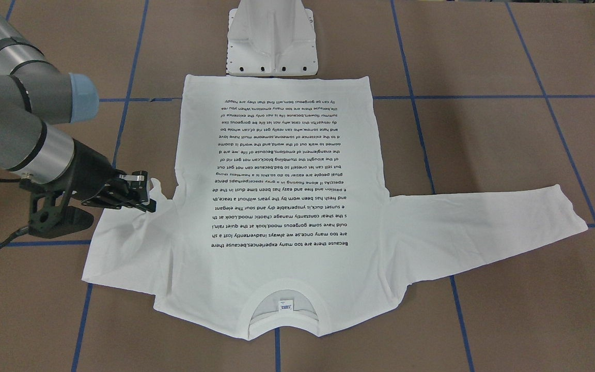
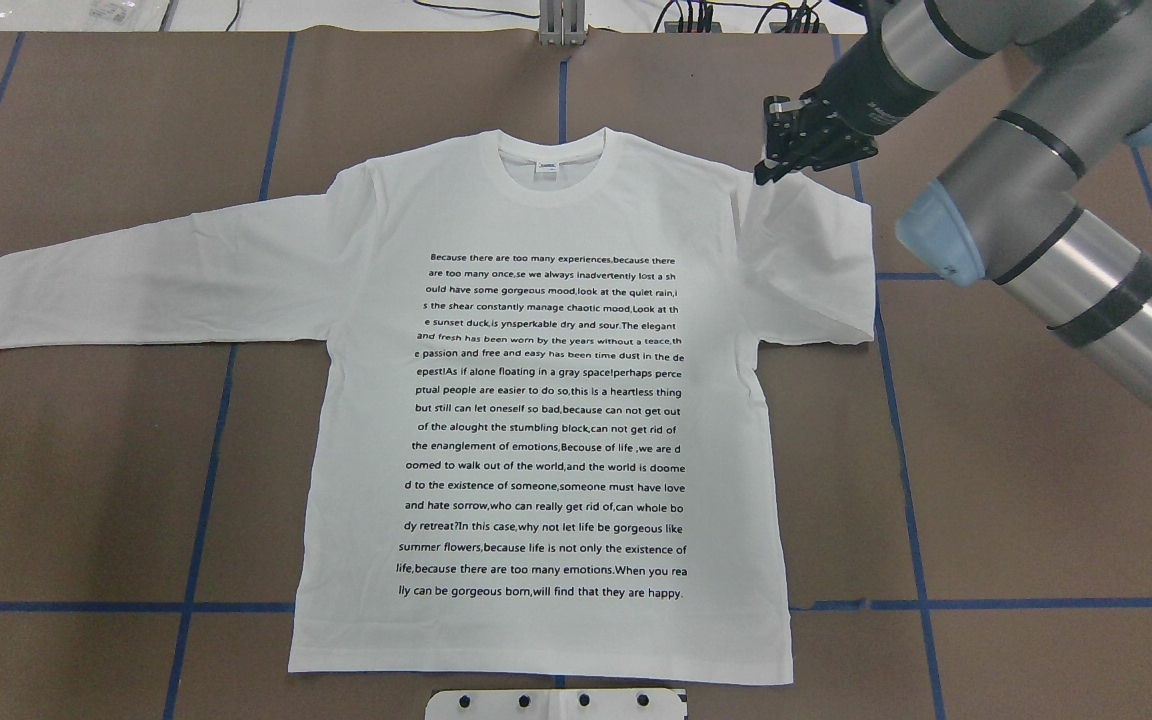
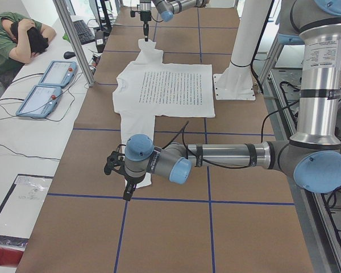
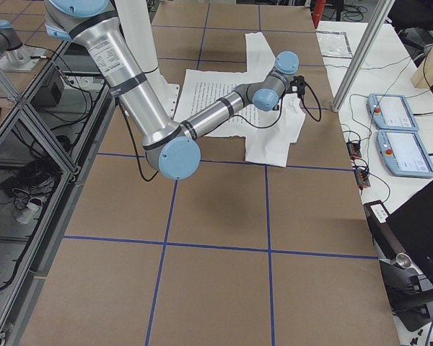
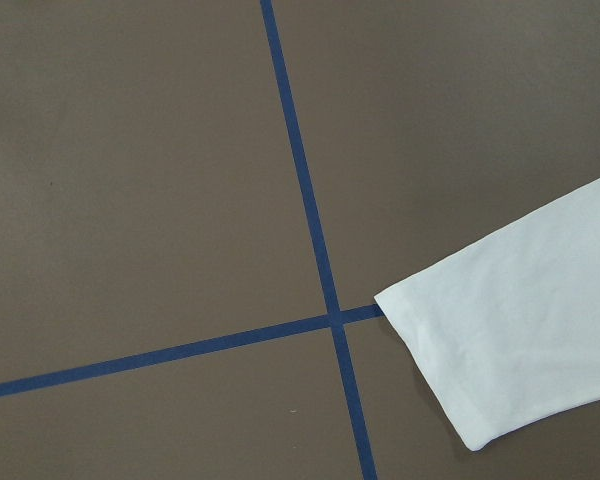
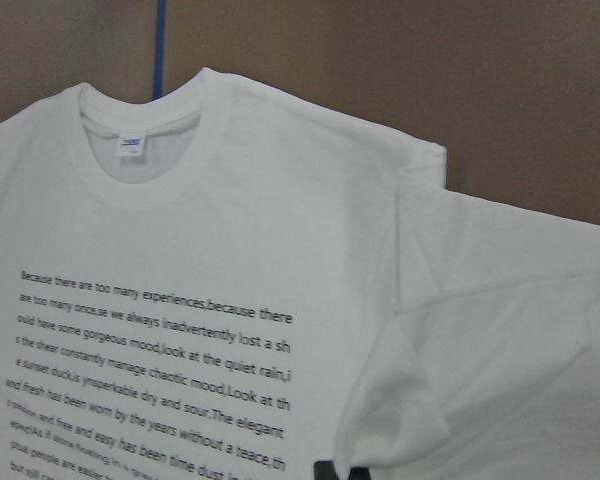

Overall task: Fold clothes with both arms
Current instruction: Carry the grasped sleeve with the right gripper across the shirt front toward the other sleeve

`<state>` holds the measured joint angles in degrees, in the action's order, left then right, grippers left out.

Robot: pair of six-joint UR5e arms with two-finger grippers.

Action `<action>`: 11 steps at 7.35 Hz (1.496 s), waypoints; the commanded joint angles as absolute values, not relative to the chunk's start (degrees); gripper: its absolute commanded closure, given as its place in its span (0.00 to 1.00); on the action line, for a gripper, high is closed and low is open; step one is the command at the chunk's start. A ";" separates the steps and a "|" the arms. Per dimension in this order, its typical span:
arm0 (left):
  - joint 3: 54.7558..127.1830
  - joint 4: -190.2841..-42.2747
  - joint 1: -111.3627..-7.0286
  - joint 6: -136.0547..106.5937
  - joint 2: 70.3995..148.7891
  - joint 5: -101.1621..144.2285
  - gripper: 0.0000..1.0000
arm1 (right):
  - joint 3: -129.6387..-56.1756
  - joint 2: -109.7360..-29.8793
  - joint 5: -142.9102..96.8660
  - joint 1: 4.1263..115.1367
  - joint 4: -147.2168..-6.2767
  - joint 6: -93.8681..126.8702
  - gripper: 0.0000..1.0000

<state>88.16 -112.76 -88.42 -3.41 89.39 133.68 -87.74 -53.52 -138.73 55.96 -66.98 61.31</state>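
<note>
The white long-sleeved T-shirt [image 2: 546, 400] lies flat, text side up, with its collar [image 2: 558, 160] at the far side from the robot. One sleeve [image 2: 86, 290] lies stretched straight out on the robot's left. The other sleeve [image 2: 806, 260] is folded back over the shoulder, and my right gripper [image 2: 768, 172] is shut on its cuff, lifted well above the table. The left gripper [image 3: 127, 192] shows only in the exterior left view, pointing down over the outstretched sleeve's cuff [image 5: 510, 340]; I cannot tell whether it is open or shut.
The white pedestal base [image 1: 271, 41] stands at the shirt's hem. Blue tape lines [image 2: 216, 420] cross the brown table. A person [image 3: 14, 40] sits at a side bench with two teach pendants [image 3: 45, 85]. Aluminium frame posts [image 3: 74, 40] stand along that side.
</note>
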 commanded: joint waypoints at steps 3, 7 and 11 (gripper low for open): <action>87.89 -112.76 -88.42 -3.43 89.47 133.68 0.00 | -84.12 -33.79 -125.62 44.33 -67.06 72.05 1.00; 87.98 -112.76 -88.42 -3.43 89.38 133.68 0.00 | -75.20 -28.76 -114.44 36.13 -66.62 72.78 1.00; 87.63 -112.76 -88.42 -3.43 89.47 133.68 0.00 | -52.95 -20.13 -105.93 29.65 -61.30 71.64 1.00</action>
